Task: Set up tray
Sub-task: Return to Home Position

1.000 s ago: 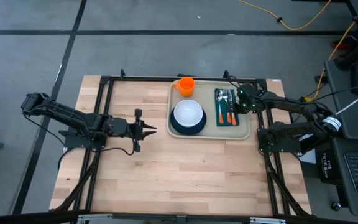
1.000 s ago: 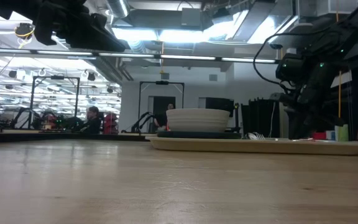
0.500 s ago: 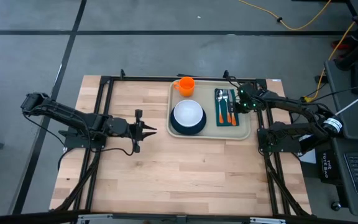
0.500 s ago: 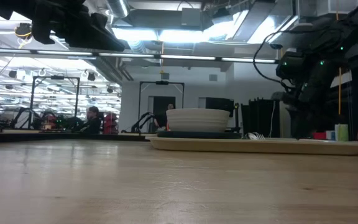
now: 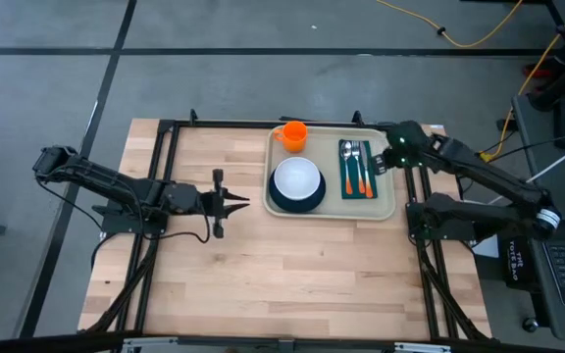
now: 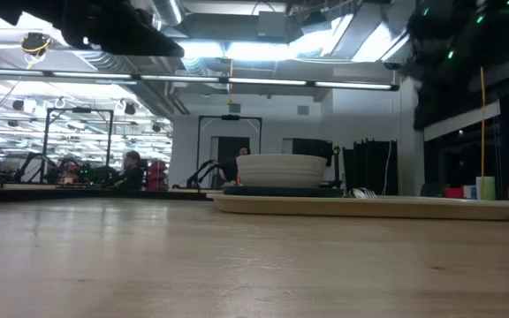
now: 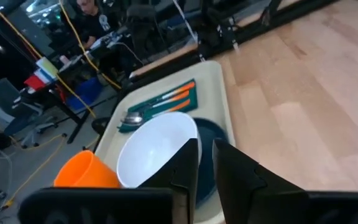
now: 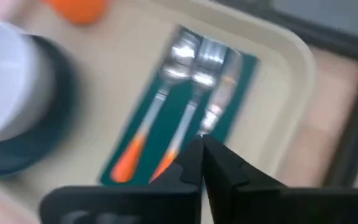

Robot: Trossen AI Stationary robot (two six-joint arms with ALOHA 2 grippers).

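Observation:
The beige tray [image 5: 385, 204] lies at the table's far middle. On it stand an orange cup [image 5: 293, 134] and a white bowl [image 5: 296, 177] on a dark teal plate [image 5: 284, 205]. A dark green napkin [image 5: 357, 191] on the tray carries a spoon [image 8: 164, 88], a fork [image 8: 196, 87] and a knife [image 8: 221, 90]. My right gripper [image 5: 385, 164] hovers shut above the napkin's right side [image 8: 201, 150] and touches nothing. My left gripper [image 5: 240, 203] hangs shut over bare table left of the tray, with the bowl ahead of it in the left wrist view [image 7: 205, 155].
Black frame rails [image 5: 170, 176] run along the table's left, far and right sides. The wooden table top [image 5: 292, 265] stretches from the tray to the near edge. Monitors and cables stand off the table's right edge [image 5: 557, 245].
My right gripper has risen from low beside the cutlery on the napkin and drawn back a little toward the table's far right; in the low view it has gone up but is still in the picture. The cutlery stays on the napkin.

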